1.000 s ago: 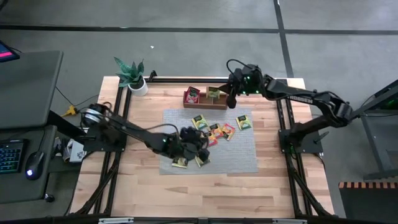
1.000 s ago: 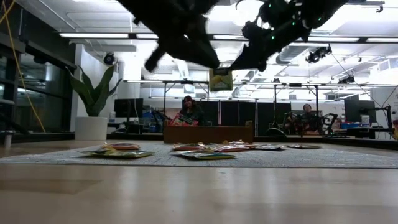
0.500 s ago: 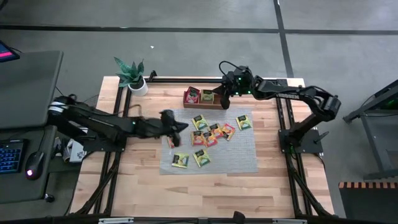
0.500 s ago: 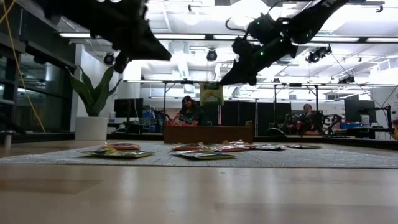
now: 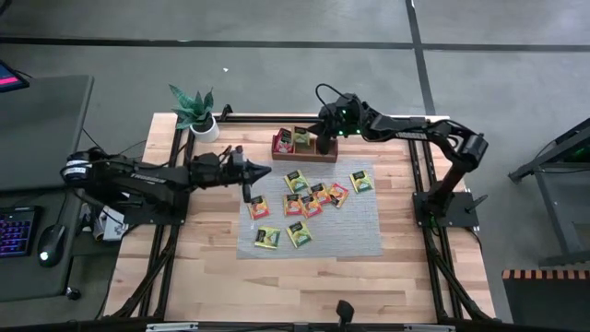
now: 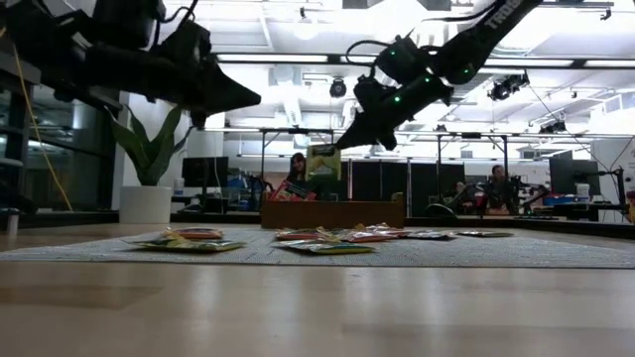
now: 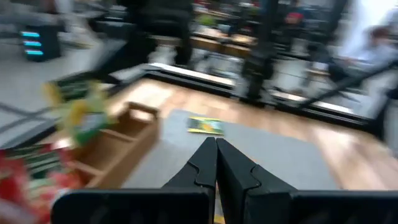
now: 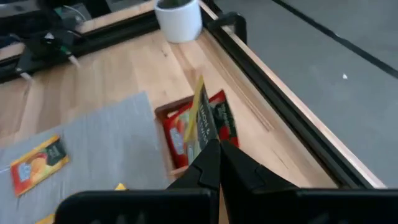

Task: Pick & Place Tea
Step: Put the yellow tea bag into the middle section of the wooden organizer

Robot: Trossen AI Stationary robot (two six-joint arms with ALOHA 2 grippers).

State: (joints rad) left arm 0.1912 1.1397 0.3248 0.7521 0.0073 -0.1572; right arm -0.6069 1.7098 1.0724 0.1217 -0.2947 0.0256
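Right gripper (image 5: 322,145) above tray (image 5: 318,157), pinching a green sachet (image 6: 322,162) by its top edge so it hangs upright for dropping in; left gripper (image 5: 264,172) closed, empty, over the mat's (image 5: 369,231) edge; other tea (image 5: 297,205) loose on mat.

Robotics lab: open hall, ceiling strip lights (image 6: 149,57), black frames (image 6: 466,159), people at benches (image 6: 493,186) behind table.
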